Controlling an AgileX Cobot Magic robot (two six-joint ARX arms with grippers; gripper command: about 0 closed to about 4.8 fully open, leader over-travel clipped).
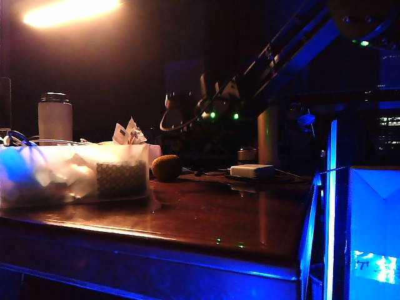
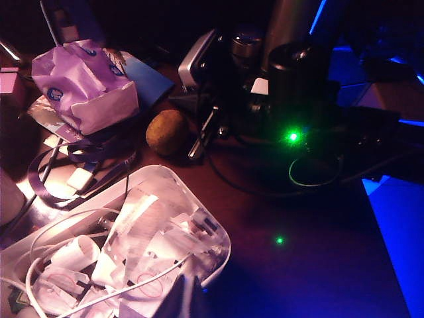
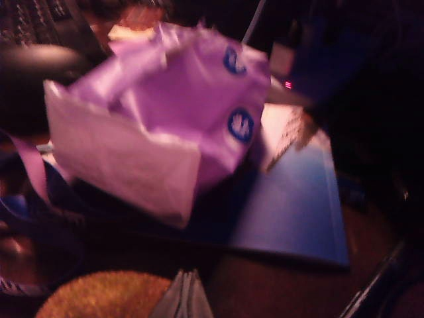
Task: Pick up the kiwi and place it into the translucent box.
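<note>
One Kiwi, Still Outside the Box

Exterior: small brown fuzzy kiwi (image 1: 166, 167) rests on my dark glossy surface (image 1: 219, 219), beside the frosted translucent box (image 1: 75, 175). Left wrist: my left gripper (image 2: 185, 295) shows blurred; jaws' state unclear. Right wrist: my right gripper (image 3: 184, 298), jaws clenched empty, just beside the kiwi.

The kiwi (image 2: 165, 132) is lying on the dark wooden table (image 2: 311, 265), just beside the right gripper (image 2: 199, 136), whose fingers are meeting in a thin closed wedge pointing at the fruit. Its black arm (image 2: 291, 86) is glowing with a green light (image 2: 291, 136). A crumpled purple bag (image 2: 86, 86) is sitting beyond the kiwi, partly on a blue book (image 2: 147, 78), with a dark ribbon (image 2: 86, 156) trailing below it. The box (image 2: 215, 232) is standing nearer the camera, apart from the kiwi, holding white paper scraps (image 2: 146, 232) and a white cable (image 2: 79, 291). The left gripper (image 2: 182, 298) is showing only as a dark tip over the box, its opening unclear.
</note>
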